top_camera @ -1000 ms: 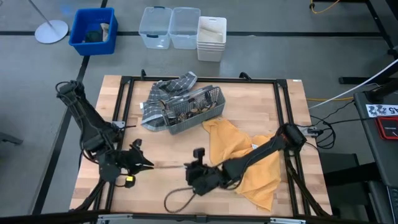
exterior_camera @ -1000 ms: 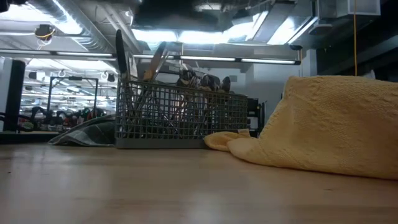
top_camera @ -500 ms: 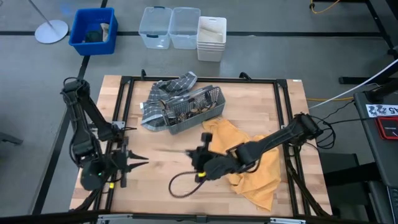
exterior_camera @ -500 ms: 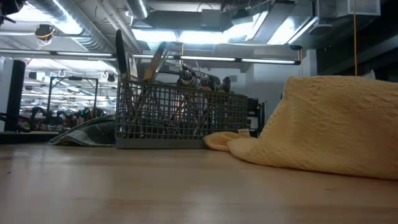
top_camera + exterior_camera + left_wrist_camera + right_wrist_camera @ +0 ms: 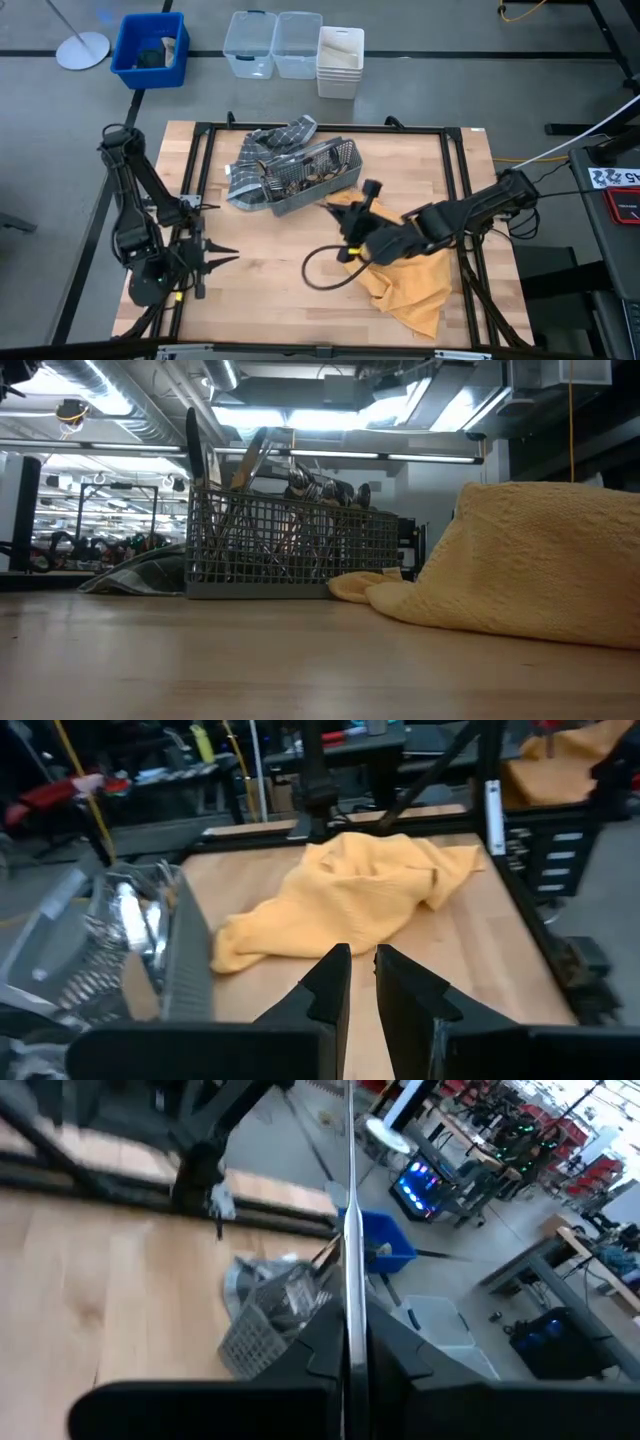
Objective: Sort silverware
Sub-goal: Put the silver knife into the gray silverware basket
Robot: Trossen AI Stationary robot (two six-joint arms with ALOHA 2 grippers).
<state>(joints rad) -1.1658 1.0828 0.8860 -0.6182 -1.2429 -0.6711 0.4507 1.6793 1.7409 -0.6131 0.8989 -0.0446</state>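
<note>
Near the middle of the surface (image 5: 270,290), the right claw (image 5: 372,188) hovers just beside the near end of the wire-mesh caddy (image 5: 305,178), clamped on one slim piece of silverware (image 5: 351,1230); the right wrist view shows the shiny shaft pinched between the fingers and standing straight out past them. Which kind of utensil it is cannot be told.

The rest of the silverware (image 5: 300,177) stands packed in the caddy toward the far edge of the surface, handles poking above the mesh in the low view. No sorted groups lie anywhere on the bare wood, so the job looks to be at an early stage: one piece in hand, nearly all of it waiting in the caddy, though whether this piece is coming out or going in is not clear.

The left claw (image 5: 222,257) waits at the surface's left edge near the front corner, its fingers close together with a narrow gap and nothing between them.

A grey plaid cloth (image 5: 265,152) lies bunched under the caddy's far-left side. A yellow towel (image 5: 410,275) sprawls over the right half, under the right arm, taking up room where pieces might be laid out. A black cable loop (image 5: 325,272) trails from the right arm across the wood.
</note>
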